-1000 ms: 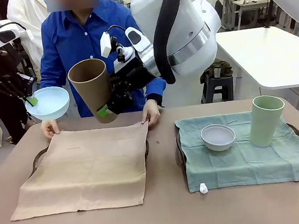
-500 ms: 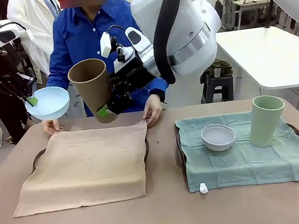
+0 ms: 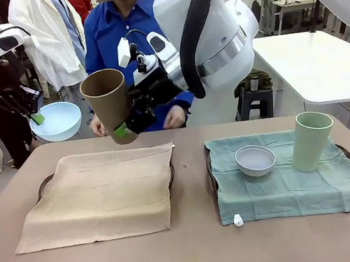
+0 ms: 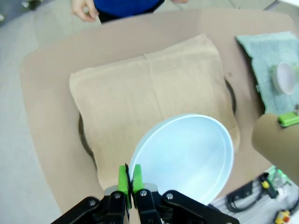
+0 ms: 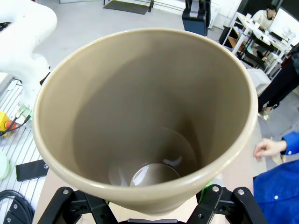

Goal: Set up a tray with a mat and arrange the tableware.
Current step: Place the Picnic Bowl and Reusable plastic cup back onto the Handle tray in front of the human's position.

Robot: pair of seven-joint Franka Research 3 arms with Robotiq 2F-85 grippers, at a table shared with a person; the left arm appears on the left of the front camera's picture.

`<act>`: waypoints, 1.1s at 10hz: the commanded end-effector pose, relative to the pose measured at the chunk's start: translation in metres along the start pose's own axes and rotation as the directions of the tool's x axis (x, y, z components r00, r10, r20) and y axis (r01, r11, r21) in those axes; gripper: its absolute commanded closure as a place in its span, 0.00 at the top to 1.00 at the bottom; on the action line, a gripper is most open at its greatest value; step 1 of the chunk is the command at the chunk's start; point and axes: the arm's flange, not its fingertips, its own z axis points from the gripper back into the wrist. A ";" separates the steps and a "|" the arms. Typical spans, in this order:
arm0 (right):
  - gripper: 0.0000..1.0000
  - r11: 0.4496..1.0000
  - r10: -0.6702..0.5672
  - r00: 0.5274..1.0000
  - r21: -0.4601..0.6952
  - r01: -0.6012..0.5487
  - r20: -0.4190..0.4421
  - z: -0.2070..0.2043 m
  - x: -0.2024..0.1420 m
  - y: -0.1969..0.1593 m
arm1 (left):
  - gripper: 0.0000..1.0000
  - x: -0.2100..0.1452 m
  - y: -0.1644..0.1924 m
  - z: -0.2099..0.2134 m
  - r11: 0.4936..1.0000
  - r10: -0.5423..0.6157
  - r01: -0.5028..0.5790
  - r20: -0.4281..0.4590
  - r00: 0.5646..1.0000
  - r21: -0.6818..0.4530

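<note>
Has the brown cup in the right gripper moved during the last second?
No. The brown cup sits at the same spot against the beige mat's far edge, held in the right gripper.

Table layout. On the left of the table (image 3: 195, 249) a mat (image 3: 100, 193) lies over a tray (image 3: 44, 184); on the right a second mat (image 3: 288, 184) carries a bowl (image 3: 255, 160) with a cup (image 3: 312, 140) standing to its right. A small object (image 3: 238, 220) lies at that mat's near left corner. Above the left mat's far edge, a second cup (image 3: 109, 104) and, to its left, a second bowl (image 3: 57, 121) are held off the table. A person (image 3: 122, 55) stands at the far side.
</note>
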 end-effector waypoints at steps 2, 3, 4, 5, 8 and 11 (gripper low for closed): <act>0.81 1.000 0.019 0.998 -0.010 -0.019 0.067 -0.011 -0.041 -0.016 | 0.04 -0.002 0.011 -0.034 0.999 0.001 -0.003 -0.032 0.999 -0.049; 0.81 1.000 0.028 0.996 -0.016 -0.027 0.080 -0.020 -0.059 -0.022 | 0.04 -0.002 0.012 -0.051 0.999 0.003 -0.007 -0.063 0.998 -0.053; 0.81 0.999 0.036 0.995 -0.020 -0.034 0.094 -0.028 -0.073 -0.026 | 0.04 -0.002 0.013 -0.063 0.997 0.003 -0.008 -0.080 0.997 -0.071; 0.81 1.000 0.022 0.993 -0.007 -0.022 0.112 -0.039 -0.088 -0.030 | 0.04 -0.003 0.012 -0.075 0.997 0.001 -0.009 -0.100 0.995 -0.079; 0.81 1.000 0.013 0.991 0.012 -0.014 0.134 -0.067 -0.121 -0.042 | 0.04 0.000 0.018 -0.105 0.996 -0.002 -0.011 -0.149 0.989 -0.087; 0.81 0.998 -0.060 0.992 0.034 0.056 0.113 -0.086 -0.141 -0.050 | 0.04 0.004 0.032 -0.134 0.988 -0.003 -0.022 -0.163 0.987 -0.151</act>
